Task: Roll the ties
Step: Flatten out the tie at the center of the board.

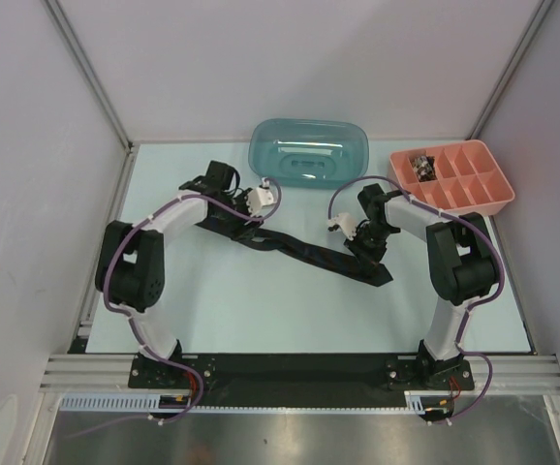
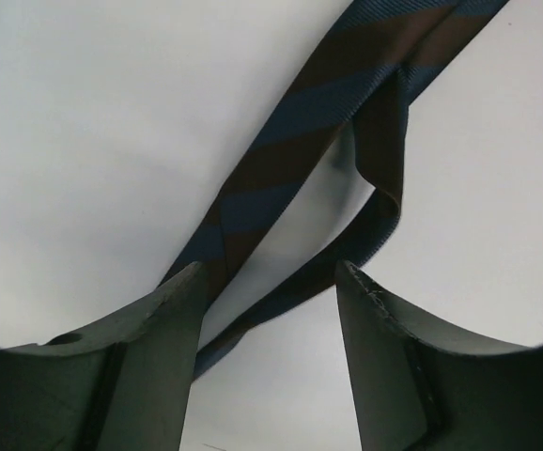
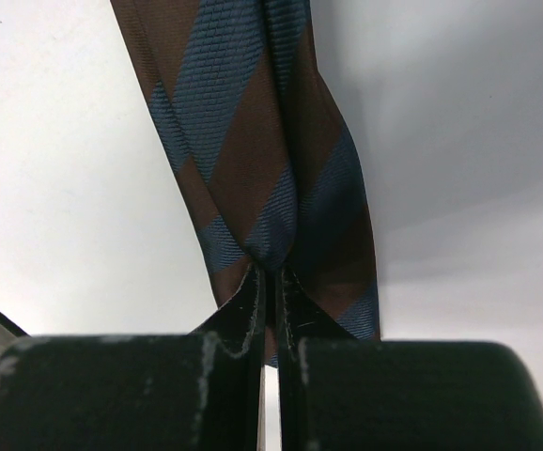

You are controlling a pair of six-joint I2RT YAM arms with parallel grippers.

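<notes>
1. Table [image 1: 261, 310]: pale surface enclosed by light walls. Both arms are bolted at its 6 o'clock edge.

2. Left arm [image 1: 130, 266]: reaches from its base toward 11 o'clock, then bends in toward the table centre. Right arm [image 1: 464, 262]: reaches toward 12 o'clock, then bends in toward 9 o'clock.

3. Teal tub [image 1: 309, 155]: translucent, at the 12 o'clock edge of the table, well apart from the tie.

4. Salmon tray [image 1: 483, 205]: divided into compartments, at the 1 o'clock corner, just beside the tub. One compartment at its 9 o'clock end holds a small dark item. What the item is cannot be told.

5. Tie [image 1: 309, 254]: lies near the table centre, stretched between the two hands from 10 o'clock to 4 o'clock. It looks black from above. The wrist views show blue and brown diagonal stripes. In the left wrist view two strands of it cross and separate.

6. Right hand [image 3: 270, 282]: fingers closed fully together, with the tie pinched between the tips. The fabric bunches into a fold at the pinch point.

7. Left hand [image 2: 267, 282]: fingers spread wide apart. One strand of the tie passes through the gap and the other runs under the left finger. No clamping is seen.
</notes>
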